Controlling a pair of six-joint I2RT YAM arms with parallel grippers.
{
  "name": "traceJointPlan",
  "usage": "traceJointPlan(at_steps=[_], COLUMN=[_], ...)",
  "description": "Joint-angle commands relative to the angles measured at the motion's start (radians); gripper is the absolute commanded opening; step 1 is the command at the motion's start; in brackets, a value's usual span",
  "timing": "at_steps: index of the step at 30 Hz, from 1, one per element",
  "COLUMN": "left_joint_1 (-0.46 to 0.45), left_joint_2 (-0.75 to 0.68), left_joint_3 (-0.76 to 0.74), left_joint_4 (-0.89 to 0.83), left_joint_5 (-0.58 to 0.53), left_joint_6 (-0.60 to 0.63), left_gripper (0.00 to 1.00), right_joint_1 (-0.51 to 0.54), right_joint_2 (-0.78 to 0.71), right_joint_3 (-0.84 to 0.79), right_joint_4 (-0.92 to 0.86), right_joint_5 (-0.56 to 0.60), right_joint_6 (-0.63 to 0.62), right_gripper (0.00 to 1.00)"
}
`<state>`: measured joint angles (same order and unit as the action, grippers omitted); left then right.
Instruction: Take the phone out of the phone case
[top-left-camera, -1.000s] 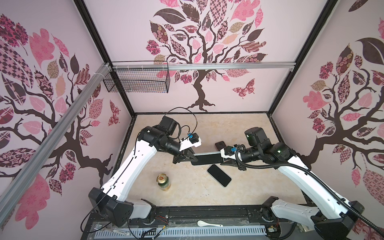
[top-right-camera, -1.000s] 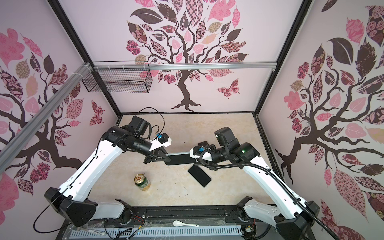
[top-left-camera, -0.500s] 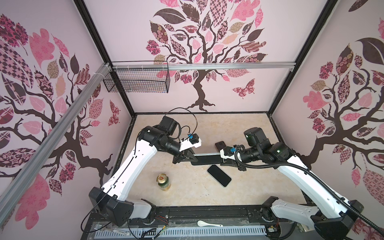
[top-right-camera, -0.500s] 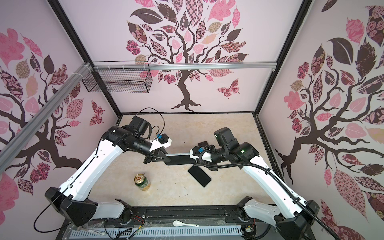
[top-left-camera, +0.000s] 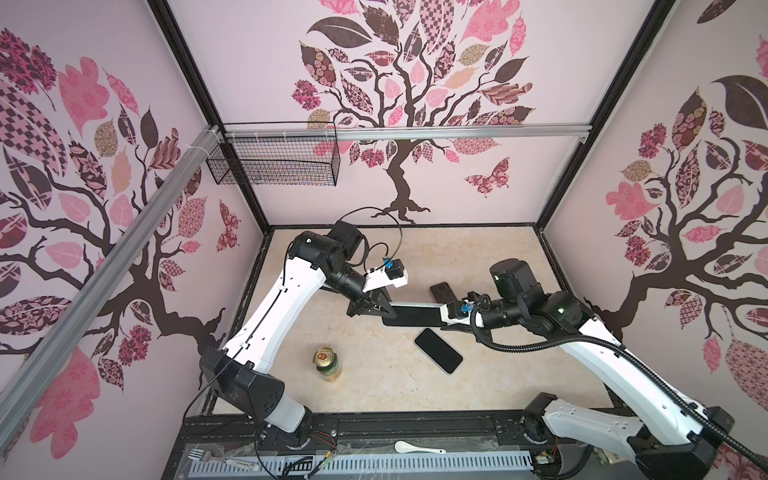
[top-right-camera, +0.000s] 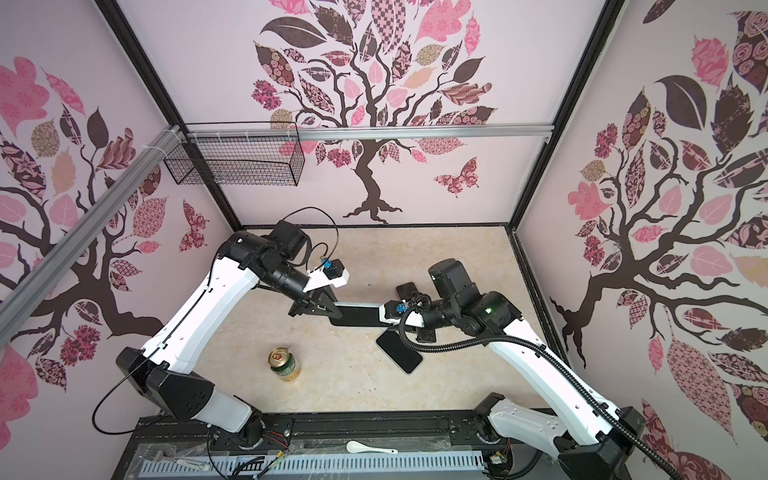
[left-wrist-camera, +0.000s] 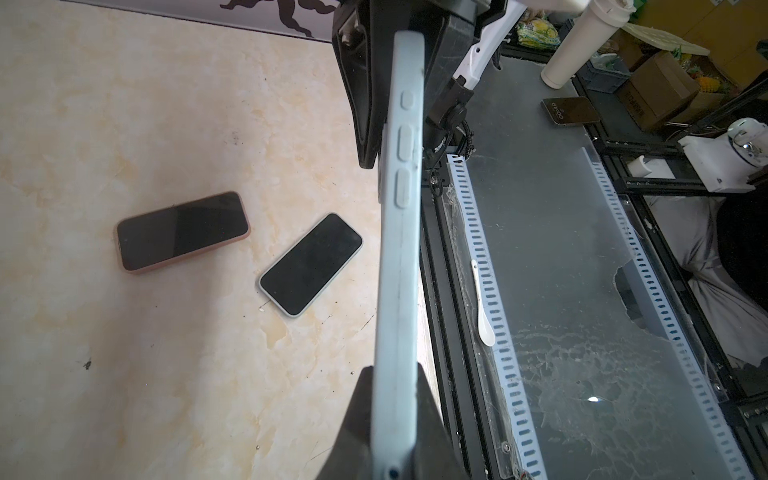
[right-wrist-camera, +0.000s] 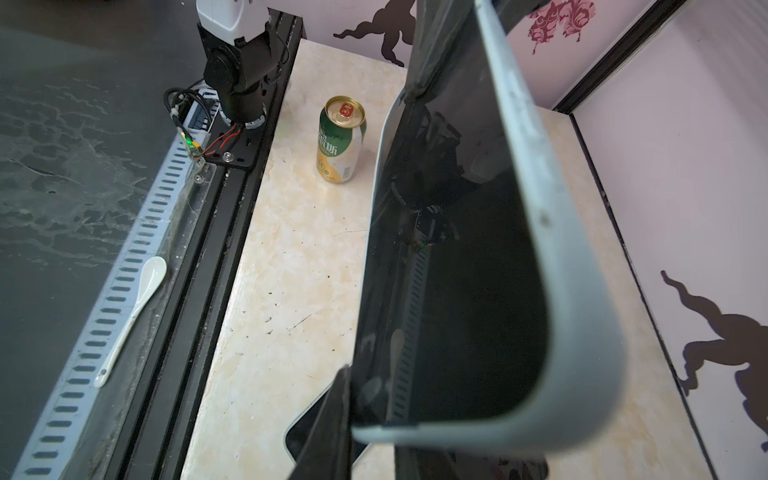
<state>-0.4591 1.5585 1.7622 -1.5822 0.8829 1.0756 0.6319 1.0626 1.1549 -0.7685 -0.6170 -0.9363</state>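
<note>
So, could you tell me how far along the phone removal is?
Done: the phone in its light blue case is up off the table. In hand: the left gripper and right gripper clamp opposite ends. Left: the phone still sits in the case.

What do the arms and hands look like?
Both arms have white shells with black joints. The left arm carries a thin black cable looping at its wrist; the right arm has a ribbed black hose and a green light. Each white wrist camera mount bears a blue connector. The left hand and right hand are black, wedge-shaped.
</note>
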Motion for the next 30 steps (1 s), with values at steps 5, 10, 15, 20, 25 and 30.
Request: traceJointPlan(at_steps=[5,10,15,20,25,30], left_joint_1=[-0.001,-0.001,-0.006,-0.015,-0.022,-0.027], left_joint_2=[0.049,0.054,0.077,0.102,0.114,0.12], left_joint_3=[0.086,0.088,0.106,0.129,0.135,0.136], left_joint_4=[-0.088,-0.105,-0.132,-0.165,-0.181,-0.19], left_joint_5=[0.097,0.103,0.108,0.112,0.111,0.108], left_joint_6=[0.02,0.037,0.054,0.074,0.082,0.085], left_gripper=[0.0,0.0,0.0,0.0,0.0,0.0], right_joint_1=[0.059,0.064,0.076,0.083,0.085,0.089], right_joint_2=[-0.026,-0.032,-0.023,-0.015,-0.016,-0.019], right_joint_3=[0.016,0.026,0.025,0.025,0.02,0.016], right_joint_4=[0.122,0.133,0.144,0.163,0.18,0.213], right_joint_5=[0.0,0.005,0.032,0.061,0.079,0.075], right_joint_6=[-0.115,-0.139,-0.171,-0.202,-0.216,-0.215], right_gripper=[0.0,0.0,0.0,0.0,0.0,0.0])
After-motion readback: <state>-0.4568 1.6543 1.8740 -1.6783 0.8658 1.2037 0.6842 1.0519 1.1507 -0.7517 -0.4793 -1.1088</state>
